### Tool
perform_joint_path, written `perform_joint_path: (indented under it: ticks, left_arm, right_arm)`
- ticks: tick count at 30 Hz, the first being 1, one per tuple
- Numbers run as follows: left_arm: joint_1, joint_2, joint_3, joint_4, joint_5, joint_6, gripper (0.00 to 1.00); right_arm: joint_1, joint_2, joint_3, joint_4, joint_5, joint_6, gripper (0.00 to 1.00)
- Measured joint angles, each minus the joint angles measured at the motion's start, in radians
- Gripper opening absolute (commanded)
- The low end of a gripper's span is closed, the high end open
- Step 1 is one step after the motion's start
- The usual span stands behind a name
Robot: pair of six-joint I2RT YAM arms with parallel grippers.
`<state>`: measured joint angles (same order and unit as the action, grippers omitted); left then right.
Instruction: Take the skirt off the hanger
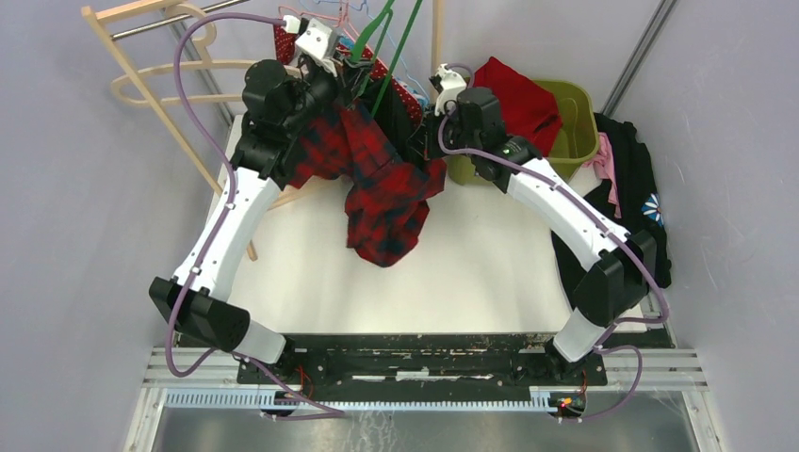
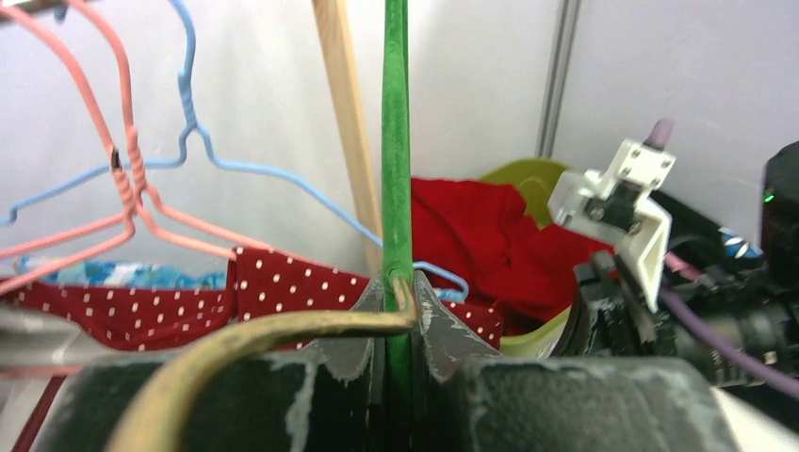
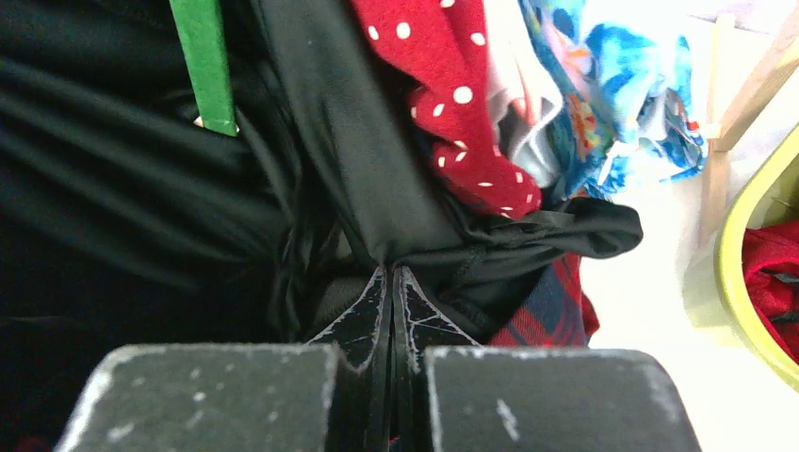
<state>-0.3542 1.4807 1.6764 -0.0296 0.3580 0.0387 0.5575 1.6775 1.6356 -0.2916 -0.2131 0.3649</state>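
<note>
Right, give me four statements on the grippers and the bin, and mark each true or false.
1. The left gripper is shut on the green hanger. True.
2. The right gripper is open and holds nothing. False: it is shut, pinching black cloth.
3. The bin has red cloth in it. True.
4. The bin stands beside the left arm. False: it stands on the right side of the table, by the right arm.
</note>
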Motion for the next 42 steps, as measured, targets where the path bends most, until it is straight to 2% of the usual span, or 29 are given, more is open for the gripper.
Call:
perform_joint_path:
  ticks: [8,14,21,26,31,35,39,42]
  left_arm:
    - [-0.008,0.0,-0.008,0.17,0.02,-0.116,0.03]
    - [-0.008,-0.005,-0.009,0.391,0.07,-0.342,0.03]
    - [-0.015,-0.114,-0.218,0.644,0.092,-0.612,0.03]
    - [-0.017,-0.135,-0.32,0.806,0.092,-0.751,0.03]
    - [-0.017,-0.14,-0.326,0.843,0.101,-0.779,0.03]
    - [-0.017,-0.16,-0.326,0.849,0.088,-0.772,0.03]
    - [-0.017,-0.153,-0.284,0.877,0.044,-0.708,0.03]
    - [-0.018,-0.101,-0.182,0.871,0.029,-0.624,0.03]
  right_arm:
    - [0.001,-0.06,-0.037,-0.027,0.008,-0.04,0.01]
    - [0.006,-0.043,-0.078,-0.019,0.014,-0.048,0.01]
    - [0.011,0.016,-0.049,-0.018,0.005,-0.039,0.01]
    - [0.07,0.025,-0.04,-0.024,0.006,-0.04,0.01]
    - [0.129,0.025,-0.012,-0.088,0.072,-0.119,0.01]
    - [0.112,0.018,0.042,-0.146,0.196,-0.238,0.01]
    - [0.043,-0.013,0.041,-0.15,0.214,-0.231,0.01]
    - [0.028,-0.032,0.019,-0.129,0.202,-0.184,0.01]
